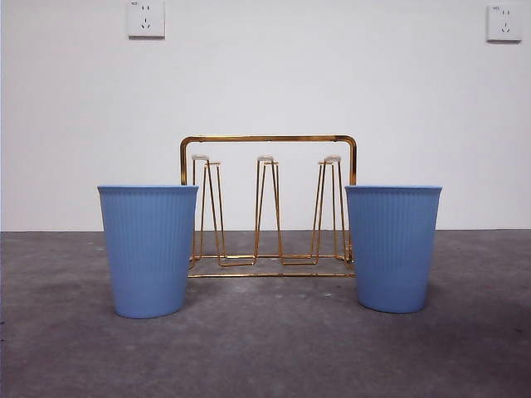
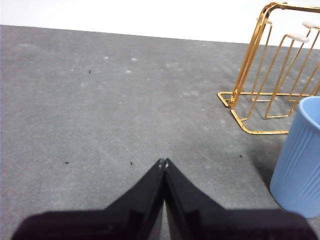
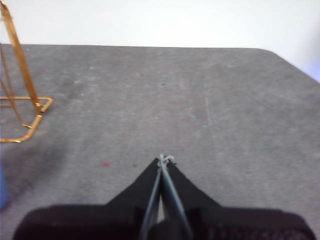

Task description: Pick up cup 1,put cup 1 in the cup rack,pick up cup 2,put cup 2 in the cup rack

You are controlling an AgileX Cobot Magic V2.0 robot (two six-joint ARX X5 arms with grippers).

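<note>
Grey worktop (image 1: 265,348) w/ white wall behind: nothing lifted yet, both arms waiting off to the sides. Centre rear stands the gold wire cup rack (image 1: 268,207), rounded frame handle on top, narrow upright prongs w/ pale caps, all bare. In front of it, one at each end, two blue ribbed cups sit upright, mouths up: left-hand cup (image 1: 148,249) overlapping the rack's end in the front view, right-hand cup (image 1: 392,247) likewise at the other end; which is cup 1 can't be told. Left claw (image 2: 164,161) hangs over bare worktop, jaws pressed together, holding nothing, w/ one cup and the rack's corner near it. Right claw (image 3: 162,159) likewise closed & empty, rack corner off to one side. Judgement: cups look like light, stiff plastic, prob. smooth enough to slip; ribbing should help grip. Best hold approx. at the rim wall, one jaw in, one out, since cup must go inverted over a prong.
</note>
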